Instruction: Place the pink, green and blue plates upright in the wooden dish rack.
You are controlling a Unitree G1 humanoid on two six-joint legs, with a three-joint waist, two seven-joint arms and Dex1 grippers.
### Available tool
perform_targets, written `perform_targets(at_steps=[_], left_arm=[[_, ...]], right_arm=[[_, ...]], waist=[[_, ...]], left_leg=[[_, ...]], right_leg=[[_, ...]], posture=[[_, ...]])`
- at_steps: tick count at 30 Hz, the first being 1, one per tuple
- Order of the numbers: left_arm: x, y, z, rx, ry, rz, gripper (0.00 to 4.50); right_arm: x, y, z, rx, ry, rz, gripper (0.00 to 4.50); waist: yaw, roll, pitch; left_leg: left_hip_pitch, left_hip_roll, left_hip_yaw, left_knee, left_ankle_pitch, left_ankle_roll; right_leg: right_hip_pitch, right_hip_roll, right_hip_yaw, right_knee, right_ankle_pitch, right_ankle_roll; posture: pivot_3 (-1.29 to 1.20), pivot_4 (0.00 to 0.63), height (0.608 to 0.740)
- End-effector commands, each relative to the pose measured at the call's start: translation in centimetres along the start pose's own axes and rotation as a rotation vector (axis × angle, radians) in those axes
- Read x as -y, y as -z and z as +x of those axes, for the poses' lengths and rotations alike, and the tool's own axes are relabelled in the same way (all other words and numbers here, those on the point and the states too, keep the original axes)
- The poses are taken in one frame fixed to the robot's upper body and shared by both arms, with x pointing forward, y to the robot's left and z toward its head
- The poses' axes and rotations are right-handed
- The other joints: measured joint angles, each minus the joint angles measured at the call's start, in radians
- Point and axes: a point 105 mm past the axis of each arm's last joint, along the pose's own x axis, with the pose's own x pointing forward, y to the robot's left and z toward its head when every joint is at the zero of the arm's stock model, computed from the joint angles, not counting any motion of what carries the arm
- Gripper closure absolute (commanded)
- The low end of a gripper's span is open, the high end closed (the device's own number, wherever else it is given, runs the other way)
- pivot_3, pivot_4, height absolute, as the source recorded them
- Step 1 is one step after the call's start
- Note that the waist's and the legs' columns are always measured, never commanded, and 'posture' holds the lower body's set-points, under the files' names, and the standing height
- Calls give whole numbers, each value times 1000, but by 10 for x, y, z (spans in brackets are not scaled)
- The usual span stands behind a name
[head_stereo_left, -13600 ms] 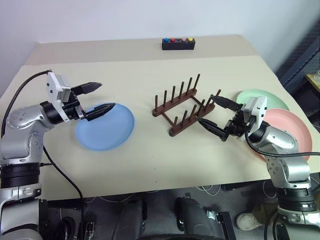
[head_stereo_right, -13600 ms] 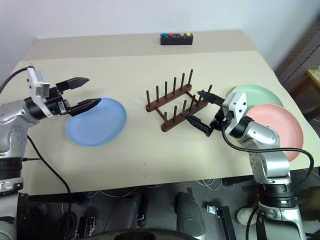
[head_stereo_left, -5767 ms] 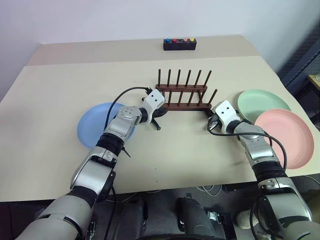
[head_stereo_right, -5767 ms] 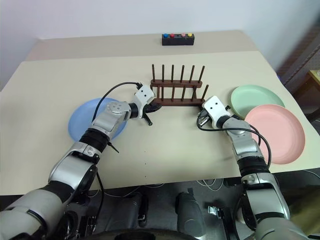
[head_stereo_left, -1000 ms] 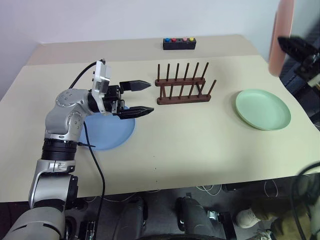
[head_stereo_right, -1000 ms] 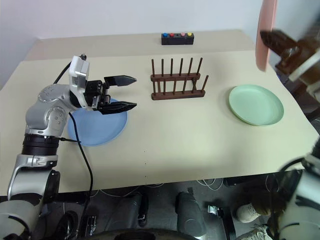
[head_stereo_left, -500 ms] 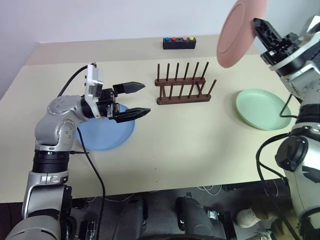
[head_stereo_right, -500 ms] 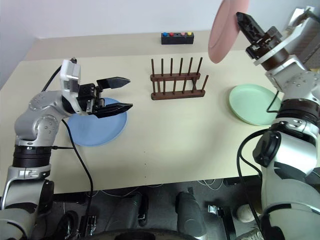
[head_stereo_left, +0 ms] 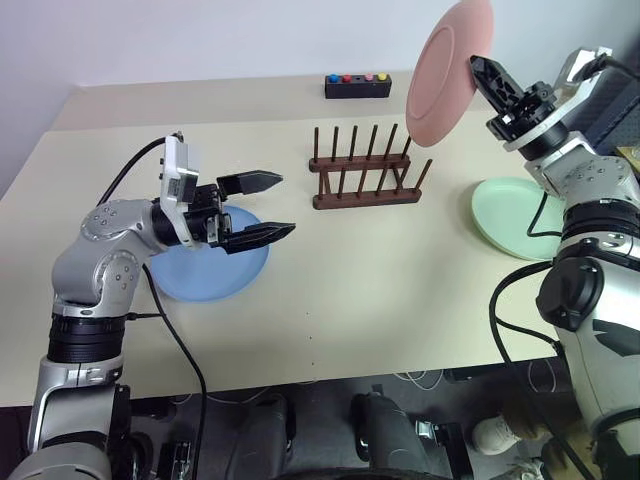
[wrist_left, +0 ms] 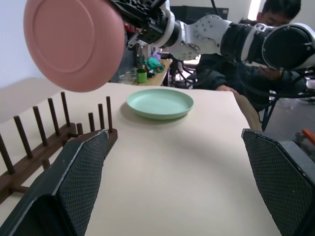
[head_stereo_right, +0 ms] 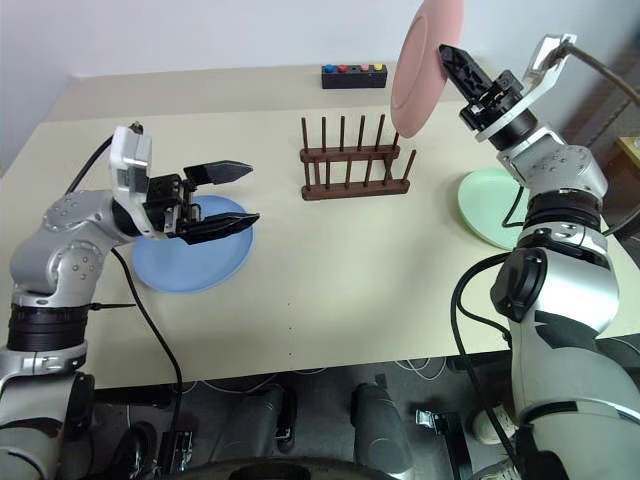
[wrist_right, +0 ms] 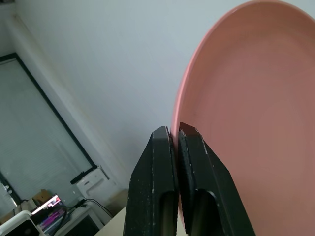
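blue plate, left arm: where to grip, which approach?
Likely the rim. The blue plate lies flat on the table, shallow with no handle, so only the edge gives purchase. The open left hand hovers over its rack-side edge; pinching that edge looks easiest, one finger over, one under.

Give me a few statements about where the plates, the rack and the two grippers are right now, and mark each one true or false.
1. The right gripper is shut on the rim of the pink plate, holding it in the air. True.
2. The green plate stands upright in the wooden dish rack. False: it lies flat on the table, and the rack holds no plate.
3. The left gripper is open and holds nothing. True.
4. The blue plate is lifted off the table. False: it lies flat on the table, below the left gripper.
5. The pink plate is held above the rack's right end. True.
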Motion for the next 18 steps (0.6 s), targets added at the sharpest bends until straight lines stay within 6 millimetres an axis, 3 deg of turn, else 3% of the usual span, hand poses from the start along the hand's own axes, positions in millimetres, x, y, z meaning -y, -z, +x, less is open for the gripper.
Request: perform_targets(at_steps=[1,18], left_arm=[[4,-12,-4,17,5,35,0],[6,-12,-5,5,13,26,0]], right_arm=[[-3,-8,1,28,-16,-20,4430],[14,9,-15,-9,39,7,4430]], waist=[[0,0,0],[-1,0,0]], left_leg=[[0,0,0,0,0,0],[0,0,1,0,0,0]], right_leg=[[0,0,0,0,0,0],[0,0,0,0,0,0]], posture=[[0,150,740],[0,150,740]])
